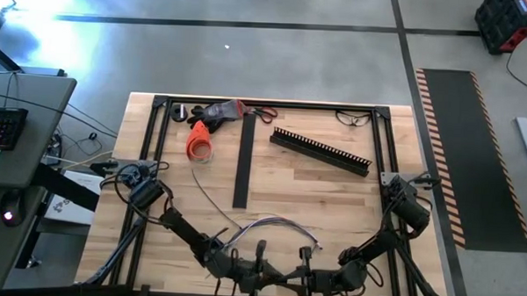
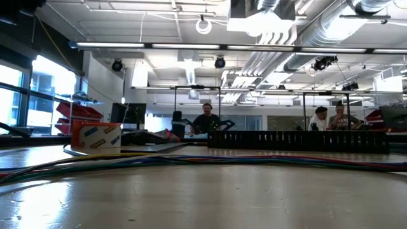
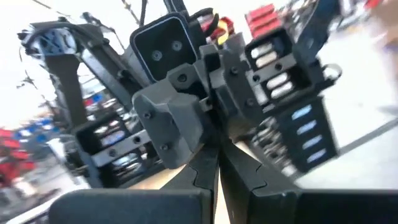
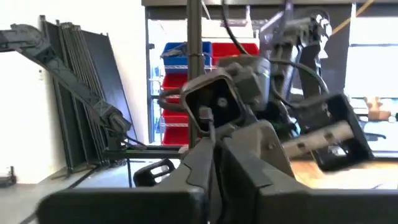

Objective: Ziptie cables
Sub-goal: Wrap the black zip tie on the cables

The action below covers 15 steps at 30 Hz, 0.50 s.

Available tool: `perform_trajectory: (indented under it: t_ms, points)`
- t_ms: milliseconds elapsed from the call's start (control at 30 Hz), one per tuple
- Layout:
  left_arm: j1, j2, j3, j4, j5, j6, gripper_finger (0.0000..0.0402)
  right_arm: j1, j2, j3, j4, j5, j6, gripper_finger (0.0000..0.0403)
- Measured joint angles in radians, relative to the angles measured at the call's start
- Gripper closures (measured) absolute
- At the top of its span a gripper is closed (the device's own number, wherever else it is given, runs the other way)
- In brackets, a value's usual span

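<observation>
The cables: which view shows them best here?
The high view: the cables arc across the bare wood near the table's front edge, whole bunch visible. The low view shows them only edge-on as thin coloured lines. Neither wrist view shows them.

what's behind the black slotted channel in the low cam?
Behind the slotted channel, three people sit in the room beyond the table. The cables run in front of it. Anything lying directly behind it is hidden.

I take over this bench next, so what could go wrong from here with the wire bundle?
1. The cables arc loosely across the table with their ends splayed, so strands may slip out of the bunch when they are gathered.
2. The left pincer, shut, and the right pincer, barely open, sit close together and facing each other at the near edge; they might bump.
</observation>
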Motion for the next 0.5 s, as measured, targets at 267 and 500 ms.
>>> perform_trajectory:
  t_ms: [267, 500]
  points:
    - [-0.045, -0.079, 0.0, -0.185, -0.246, 0.144, 0.0401, 0.024, 0.0, 0.0, -0.006, 0.132, -0.049, 0.024]
    - [-0.063, -0.16, 0.001, -0.388, -0.297, 0.129, 0.0401, 0.11, 0.0, 0.013, 0.025, 0.442, -0.233, 0.0169]
